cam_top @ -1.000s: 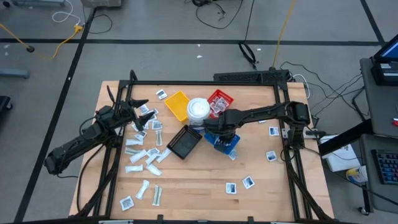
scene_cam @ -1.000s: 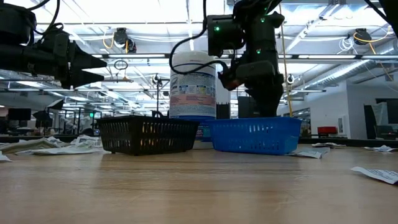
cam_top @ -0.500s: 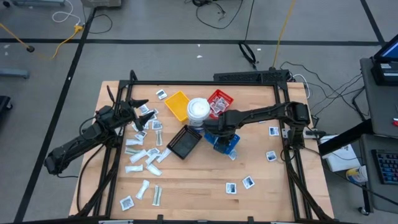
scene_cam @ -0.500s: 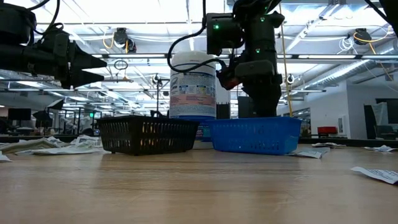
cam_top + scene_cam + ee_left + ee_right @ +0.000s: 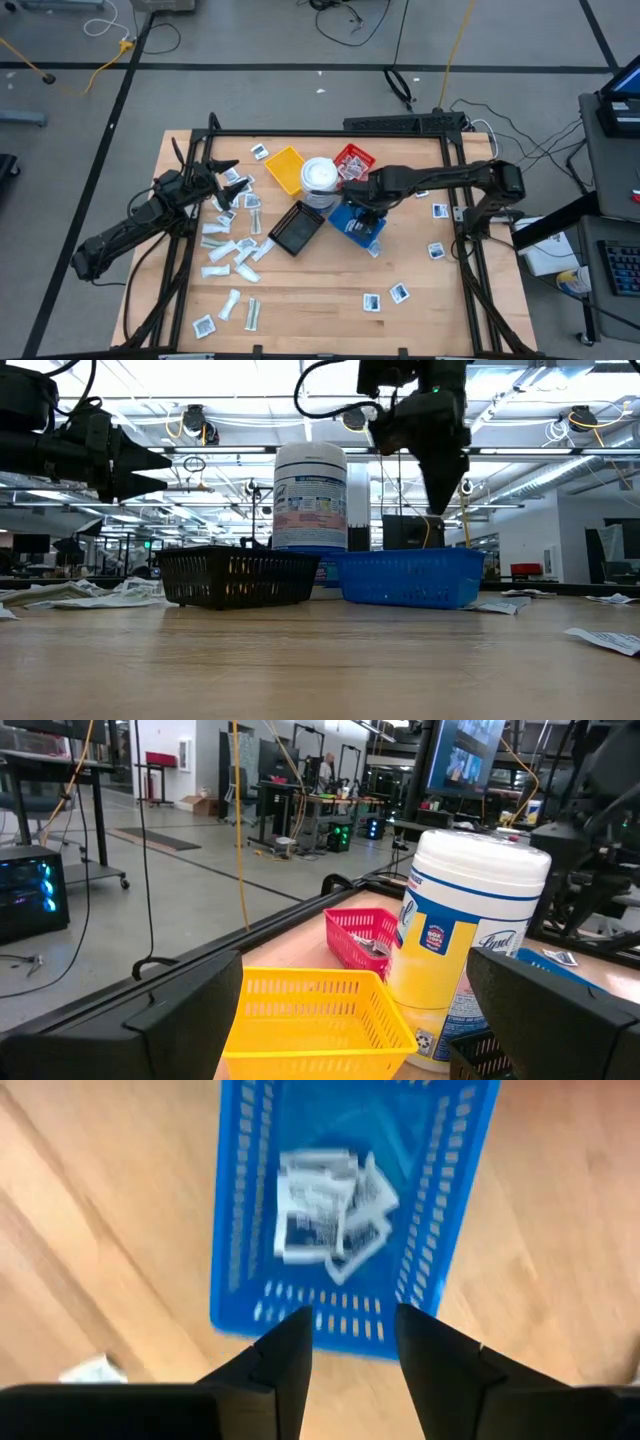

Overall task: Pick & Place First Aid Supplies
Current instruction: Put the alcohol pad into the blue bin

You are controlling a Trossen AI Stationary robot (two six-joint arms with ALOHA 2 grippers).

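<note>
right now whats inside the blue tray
A few square white packets with dark print lie overlapping on the floor of the blue tray. Whether more sit beneath them is hidden. The right claw hangs above, empty.

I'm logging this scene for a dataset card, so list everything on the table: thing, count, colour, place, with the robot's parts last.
Blue tray: one, blue, table centre, right of the black tray; white packets lie inside it.
Black tray: one, black, centre, in front of the tub.
Yellow tray: one, yellow, far side, left of the tub.
Red tray: one, red, far side, right of the tub; something pale lies in it.
Tub: one, white with lid, between the yellow and red trays.
Loose packets: many, white, mostly on the left; a few at right and front.
Left gripper: open, above the left packets, empty.
Right gripper: open, raised over the blue tray, empty.
</note>
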